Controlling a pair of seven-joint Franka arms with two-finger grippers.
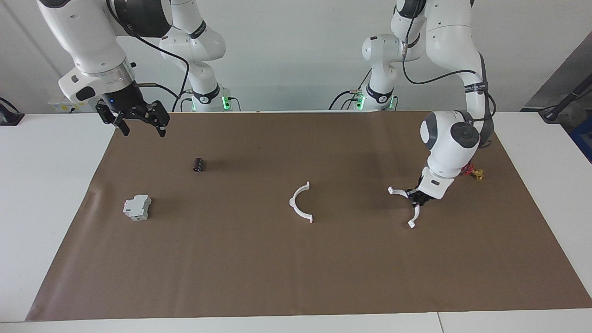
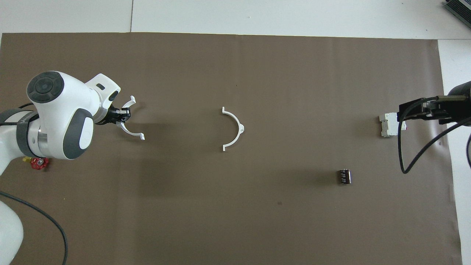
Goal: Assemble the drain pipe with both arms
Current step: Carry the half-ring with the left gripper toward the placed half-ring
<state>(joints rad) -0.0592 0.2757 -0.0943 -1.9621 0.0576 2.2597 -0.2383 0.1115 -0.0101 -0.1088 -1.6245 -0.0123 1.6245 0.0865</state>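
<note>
The drain pipe is in two white half-circle pieces. One half [image 1: 299,211] [image 2: 236,124] lies on the brown mat [image 1: 296,277] near the middle of the table. My left gripper [image 1: 418,198] [image 2: 118,115] is shut on the middle of the other half [image 1: 415,215] [image 2: 129,131], low over the mat toward the left arm's end, apart from the lying half. My right gripper [image 1: 138,125] [image 2: 402,117] hangs open and holds nothing, high over the mat's edge at the right arm's end.
A pale grey boxy block [image 1: 137,207] [image 2: 388,125] and a small black cylinder [image 1: 199,164] [image 2: 344,176] sit toward the right arm's end. A small red valve [image 1: 471,170] [image 2: 39,163] lies beside the left arm's wrist.
</note>
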